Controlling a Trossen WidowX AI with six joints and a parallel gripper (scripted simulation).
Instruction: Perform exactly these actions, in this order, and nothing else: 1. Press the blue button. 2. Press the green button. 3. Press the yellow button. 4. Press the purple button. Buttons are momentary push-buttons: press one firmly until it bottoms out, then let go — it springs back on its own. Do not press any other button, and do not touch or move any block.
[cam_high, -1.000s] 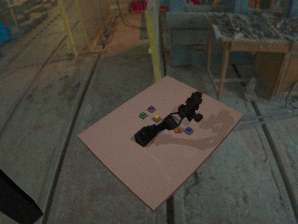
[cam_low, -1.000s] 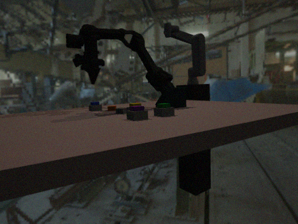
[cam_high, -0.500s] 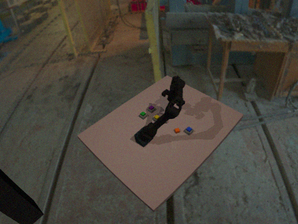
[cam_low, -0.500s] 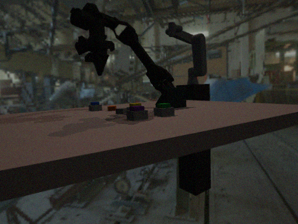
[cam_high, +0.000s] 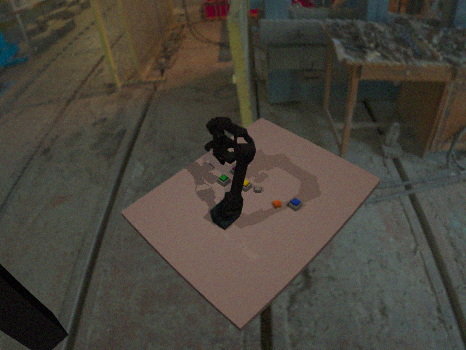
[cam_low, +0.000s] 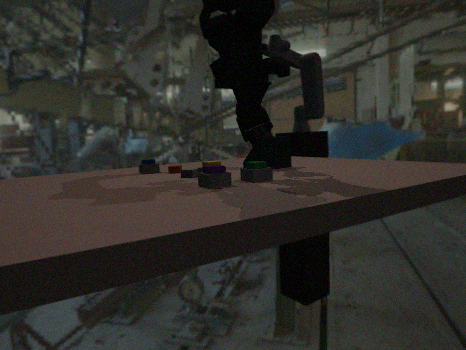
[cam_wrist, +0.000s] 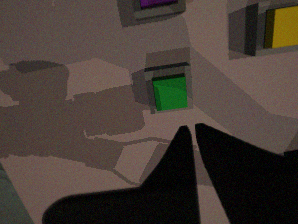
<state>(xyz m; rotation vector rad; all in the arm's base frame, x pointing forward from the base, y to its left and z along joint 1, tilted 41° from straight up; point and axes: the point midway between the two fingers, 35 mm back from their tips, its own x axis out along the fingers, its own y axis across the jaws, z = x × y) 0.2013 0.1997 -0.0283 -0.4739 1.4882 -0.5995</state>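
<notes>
No writing, brand or label can be read on any button, the arm or the table in any view.

The wrist view shows the gripper with its two dark fingers pressed together, nothing between them, hanging above and apart from the green button. The purple button and yellow button sit at the frame's upper edge.

Only the top view takes in the whole pink table. There the blue button lies well apart to the right, just beside an orange block, with a grey block near the yellow button.

The exterior view alone gives height: the arm rears upright over the green button, its upper part cut off by the frame.
</notes>
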